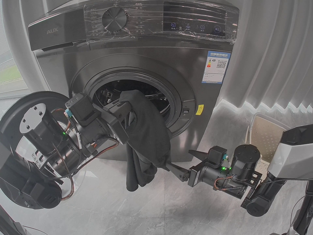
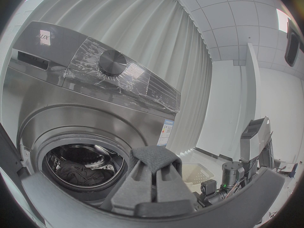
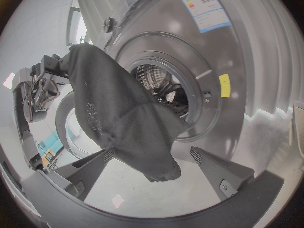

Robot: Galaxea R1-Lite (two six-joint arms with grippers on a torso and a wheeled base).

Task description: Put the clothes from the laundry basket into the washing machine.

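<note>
Head view first: the washing machine (image 1: 137, 59) stands in front of you with its door (image 1: 14, 111) swung open to the left. Your left gripper (image 2: 154, 172) is raised right at the mouth of the drum, with its fingers (image 2: 134, 187) pinched together on a dark garment (image 1: 146, 131). The cloth is draped over the fingertips and hangs down past the lower rim of the opening, its bottom end clear of the floor (image 1: 130, 206). Your right gripper (image 1: 179, 159) sits lower and to the right, fingers spread wide, gripping nothing. In the right wrist view the garment's lower fold hangs between those spread fingers (you cannot tell whether it touches them). In the left wrist view, more dark clothes (image 2: 79, 173) already lie in the bottom of the drum. The laundry basket (image 1: 265, 134) stands on the floor to the right of the machine, next to the white curtain (image 1: 270, 49) and behind your right arm.
</note>
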